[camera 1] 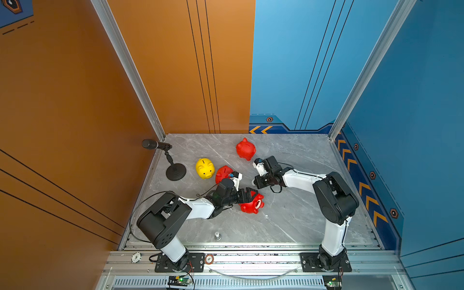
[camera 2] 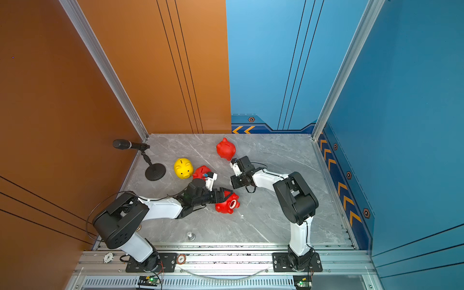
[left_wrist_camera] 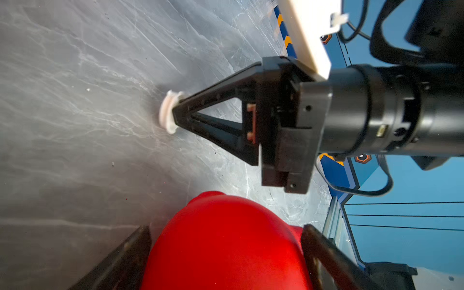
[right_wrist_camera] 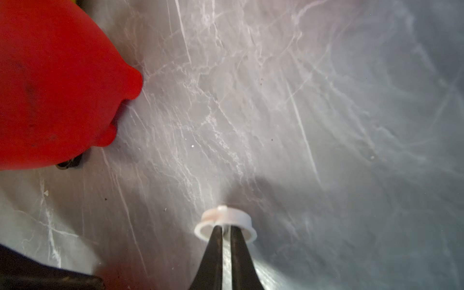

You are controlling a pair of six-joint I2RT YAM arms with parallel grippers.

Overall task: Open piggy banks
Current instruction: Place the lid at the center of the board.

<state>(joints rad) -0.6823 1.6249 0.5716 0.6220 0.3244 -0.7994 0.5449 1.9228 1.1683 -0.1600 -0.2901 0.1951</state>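
Several piggy banks are on the marble table [camera 1: 296,190]. A red piggy bank [camera 1: 252,206] [left_wrist_camera: 226,251] lies on its side, its round hole facing up, and my left gripper [camera 1: 251,197] [left_wrist_camera: 226,228] is shut on its body, one finger on each flank. Just beyond it, my right gripper [camera 1: 254,184] [right_wrist_camera: 226,227] points down at the table, its jaws nearly together on a small white plug [right_wrist_camera: 226,221] [left_wrist_camera: 168,113]. Behind my left wrist are the yellow bank [camera 1: 205,168] and another red bank [camera 1: 222,173]. A third red bank [camera 1: 245,149] lies near the back.
A black microphone on a round stand [camera 1: 175,172] is at the table's far left corner. A small metal knob [camera 1: 217,235] sticks up near the front edge. Two chips [camera 1: 136,256] [camera 1: 209,259] lie on the front rail. Walls close in three sides.
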